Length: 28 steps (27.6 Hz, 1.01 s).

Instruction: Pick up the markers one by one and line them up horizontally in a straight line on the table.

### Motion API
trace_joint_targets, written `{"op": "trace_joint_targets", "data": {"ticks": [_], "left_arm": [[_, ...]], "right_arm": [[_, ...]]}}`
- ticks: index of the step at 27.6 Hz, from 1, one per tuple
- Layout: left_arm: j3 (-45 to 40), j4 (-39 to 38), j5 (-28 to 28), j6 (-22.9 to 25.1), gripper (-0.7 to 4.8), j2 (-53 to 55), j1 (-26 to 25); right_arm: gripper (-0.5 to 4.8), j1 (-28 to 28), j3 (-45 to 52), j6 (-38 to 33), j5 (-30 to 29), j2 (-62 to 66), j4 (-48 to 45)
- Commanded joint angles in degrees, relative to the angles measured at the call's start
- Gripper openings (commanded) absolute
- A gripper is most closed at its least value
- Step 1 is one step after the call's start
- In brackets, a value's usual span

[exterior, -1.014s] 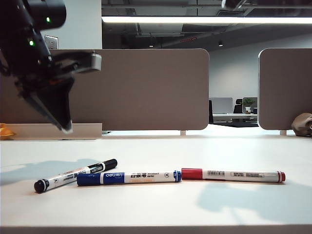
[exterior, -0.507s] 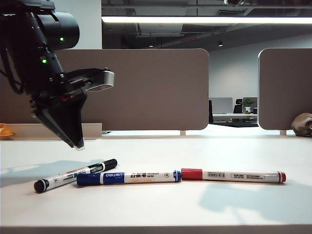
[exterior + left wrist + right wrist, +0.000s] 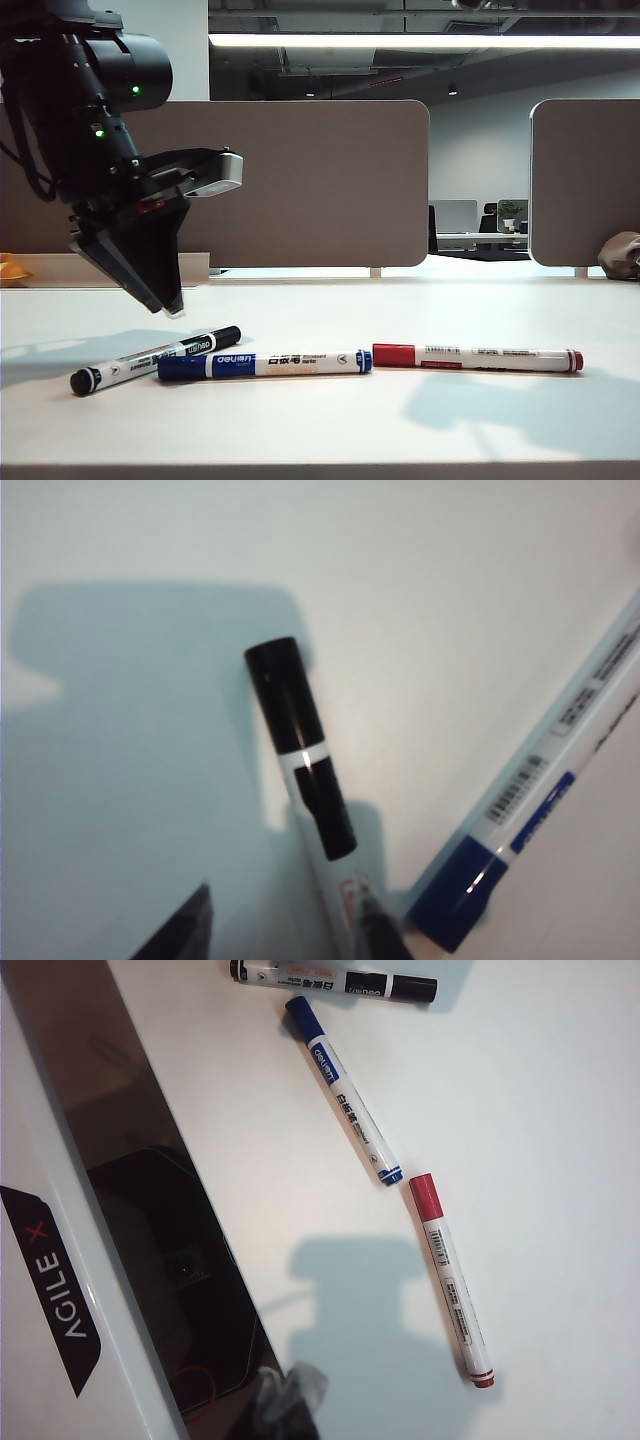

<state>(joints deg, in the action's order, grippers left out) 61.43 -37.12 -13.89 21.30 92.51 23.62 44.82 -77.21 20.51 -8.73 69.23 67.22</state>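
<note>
Three markers lie on the table [image 3: 420,425]. The black marker [image 3: 155,359] lies slanted at the left, the blue marker [image 3: 265,364] runs level beside it, and the red marker [image 3: 478,358] continues to the right. My left gripper [image 3: 168,303] hangs open just above the black marker's white barrel, holding nothing. In the left wrist view the black marker [image 3: 301,748] runs up from beside one finger [image 3: 378,932] of the left gripper [image 3: 280,935], with the blue marker [image 3: 530,815] beside it. My right gripper [image 3: 290,1395] is shut and empty, well off the black [image 3: 335,980], blue [image 3: 345,1090] and red [image 3: 450,1280] markers.
Brown-grey partition panels [image 3: 300,180] stand behind the table, another [image 3: 585,180] at the right. An orange thing [image 3: 12,270] sits at the far left edge and a brown lump [image 3: 620,255] at the far right. A white body marked AGILE X [image 3: 60,1290] fills one side of the right wrist view.
My left gripper has swung right and sunk towards the black marker. The three markers have kept their places.
</note>
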Motion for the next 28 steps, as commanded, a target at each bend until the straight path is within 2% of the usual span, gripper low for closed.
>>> {"op": "trace_joint_targets", "data": {"ticks": [1,5,18,22,26,28], "left_arm": [[0.2,0.0,-0.5,-3.8,1.85,-0.1,0.3],[0.2,0.0,-0.5,-8.7,1.85,0.6,0.4],[0.2,-2.0,-0.3,-10.0,1.84,6.0,1.9],[0.2,-1.4,5.4,-9.0,1.72,6.1,1.9],[0.2,-2.8,8.3,-3.7,0.77,6.1,1.9],[0.2,-3.0,11.6,-2.5,0.74,6.1,1.9]], "right_arm": [[-0.06,0.0,-0.1,-0.8,-0.2,-0.2,-1.4],[-0.06,0.0,-0.1,-0.8,-0.2,-0.2,-1.5],[-0.06,0.0,-0.1,-0.9,-0.4,-0.2,-1.0],[-0.06,0.0,-0.1,-0.9,-0.3,-0.2,-1.0],[-0.06,0.0,-0.1,-0.9,-0.3,-0.2,-1.0],[-0.06,0.0,-0.1,-0.8,-0.3,-0.2,-1.0]]}}
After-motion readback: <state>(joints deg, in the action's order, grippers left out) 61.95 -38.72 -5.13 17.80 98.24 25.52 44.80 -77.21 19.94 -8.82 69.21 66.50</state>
